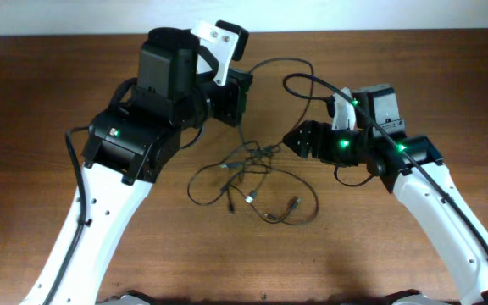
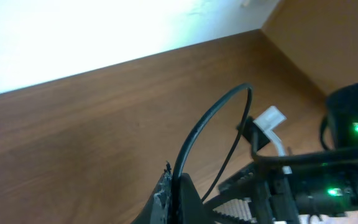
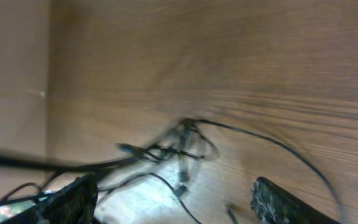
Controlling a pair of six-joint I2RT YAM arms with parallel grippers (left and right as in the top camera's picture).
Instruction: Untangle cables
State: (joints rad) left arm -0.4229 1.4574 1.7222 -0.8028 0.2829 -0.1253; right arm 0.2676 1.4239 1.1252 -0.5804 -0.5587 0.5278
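Observation:
The cables (image 1: 248, 169) are thin black wires tangled at the table's middle, with silvery plug ends (image 1: 251, 199) spread toward the front. My left gripper (image 1: 237, 106) is behind the tangle and shut on one cable strand. In the left wrist view that strand (image 2: 213, 118) arcs up out of the closed jaws (image 2: 174, 186). My right gripper (image 1: 293, 141) is just right of the tangle, well above the table. In the right wrist view its fingers (image 3: 176, 202) are wide apart and empty, with the tangle (image 3: 179, 146) just ahead of them.
A thicker black cord (image 1: 316, 83) loops from the right gripper's wrist back along the right arm. The right arm with green lights (image 2: 353, 129) shows close by in the left wrist view. The wooden table (image 1: 174, 267) has a pale wall behind it.

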